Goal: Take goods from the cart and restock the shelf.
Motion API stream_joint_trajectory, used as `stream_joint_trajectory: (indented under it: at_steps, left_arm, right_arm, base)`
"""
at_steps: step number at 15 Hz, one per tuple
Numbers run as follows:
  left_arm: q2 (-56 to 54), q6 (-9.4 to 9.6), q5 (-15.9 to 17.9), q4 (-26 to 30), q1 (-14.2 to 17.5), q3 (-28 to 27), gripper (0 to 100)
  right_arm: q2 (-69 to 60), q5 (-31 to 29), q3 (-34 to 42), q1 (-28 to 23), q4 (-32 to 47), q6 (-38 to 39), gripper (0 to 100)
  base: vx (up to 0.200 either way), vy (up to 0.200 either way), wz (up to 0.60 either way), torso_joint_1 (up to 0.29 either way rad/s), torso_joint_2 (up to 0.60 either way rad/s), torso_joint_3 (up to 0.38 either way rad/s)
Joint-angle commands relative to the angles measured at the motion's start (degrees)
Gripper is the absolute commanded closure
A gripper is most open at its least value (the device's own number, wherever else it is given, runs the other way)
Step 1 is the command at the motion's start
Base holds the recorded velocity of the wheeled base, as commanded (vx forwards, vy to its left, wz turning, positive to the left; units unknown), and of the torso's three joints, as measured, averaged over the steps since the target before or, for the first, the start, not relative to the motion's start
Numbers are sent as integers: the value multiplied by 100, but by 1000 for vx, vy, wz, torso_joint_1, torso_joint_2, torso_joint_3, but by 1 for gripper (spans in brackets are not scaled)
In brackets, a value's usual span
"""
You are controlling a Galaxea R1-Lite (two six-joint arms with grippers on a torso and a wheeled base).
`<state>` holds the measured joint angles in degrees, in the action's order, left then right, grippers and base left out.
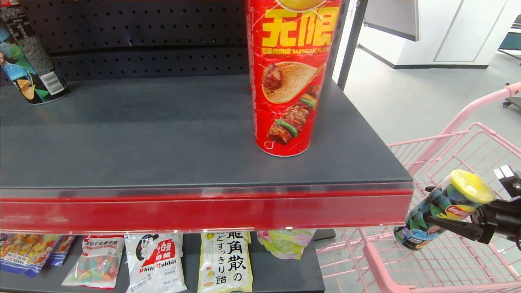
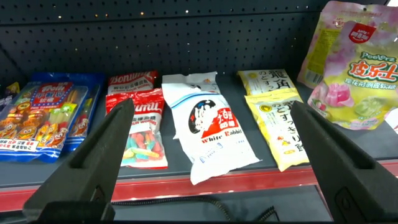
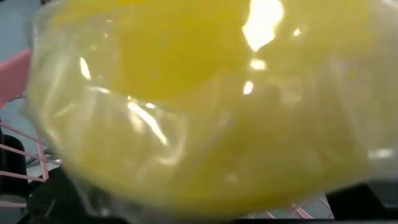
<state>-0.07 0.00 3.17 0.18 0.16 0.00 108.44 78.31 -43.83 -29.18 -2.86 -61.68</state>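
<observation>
Two chip cans stand upright on the upper shelf: a red can at 1 o'clock near the shelf's right end, and a dark can at 10 o'clock against the pegboard. They are well apart, with bare shelf board between them.

One more can, dark with a yellow lid, is still in the cart. The right pincer is open around its body at 4 o'clock, and the can is tilted with its lid up and outward. It rests in the pink cart, beside the right end of the shelf's red front edge and below the board level. In the right wrist view the yellow lid sits directly against the lens.

I judge the task as partly complete: the pick from the cart is under way, and the lift and placement on the upper shelf remain. I cannot tell whether the cart has further goods in it.

The left pincer is spread wide and carries nothing. It faces the lower shelf, which carries flat goods:
- blue packs at 9 o'clock
- a gummy bag
- a white bag at centre
- yellow sachets
- a pink-green pouch at 2 o'clock, leaning on the pegboard
</observation>
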Motion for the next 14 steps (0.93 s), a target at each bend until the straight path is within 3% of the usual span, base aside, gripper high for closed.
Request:
stream_joint_trajectory:
  at_steps: [1, 11, 12, 14]
  left_arm:
    - [7, 0, -1, -1, 2, 0, 0]
    - [7, 0, -1, -1, 2, 0, 0]
    - [7, 0, -1, -1, 2, 0, 0]
    - [7, 0, -1, -1, 2, 0, 0]
  right_arm:
    - [152, 9, -65, -43, -4, -1, 0]
    - [415, 307, -575, 0, 5, -107, 0]
    - [424, 518, -627, 53, 5, -107, 100]
    - [494, 615, -645, 62, 5, -125, 100]
  base:
    - [0, 0, 0, 0, 0, 0]
    - [0, 0, 0, 0, 0, 0]
    - [0, 0, 0, 0, 0, 0]
    - [0, 0, 0, 0, 0, 0]
